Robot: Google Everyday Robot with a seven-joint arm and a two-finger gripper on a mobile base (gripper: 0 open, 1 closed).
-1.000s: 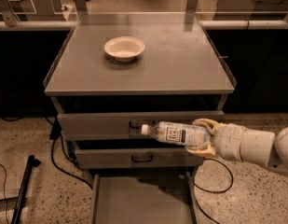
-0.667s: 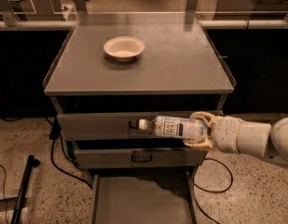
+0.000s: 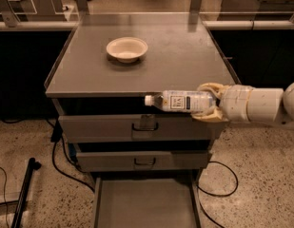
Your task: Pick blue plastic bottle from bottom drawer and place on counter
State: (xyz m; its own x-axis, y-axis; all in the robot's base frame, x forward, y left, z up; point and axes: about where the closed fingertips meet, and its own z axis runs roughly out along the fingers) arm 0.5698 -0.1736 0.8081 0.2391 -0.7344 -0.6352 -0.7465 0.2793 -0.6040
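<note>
Bottle (image 3: 180, 101): held in the air level with the counter's front edge, well above the open bottom drawer (image 3: 144, 203).
Long axis: lying flat, white cap toward 9 o'clock, base toward 3 o'clock.
Gripper (image 3: 209, 102): at the bottle's 3 o'clock end, jaws pinching its base from above and below.
Counter (image 3: 184, 56): toward 12 o'clock of the bottle, with bare space at 3 o'clock of the bowl (image 3: 127, 48).
Next move, likely: lift slightly, then carry toward 12 o'clock.

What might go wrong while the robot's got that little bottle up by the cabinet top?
The gripper holds the blue plastic bottle sideways by its base end, about level with the front edge of the counter; pushed forward now, it might knock that edge. Held at one end, it could tilt or slip and fall toward the open bottom drawer.
</note>
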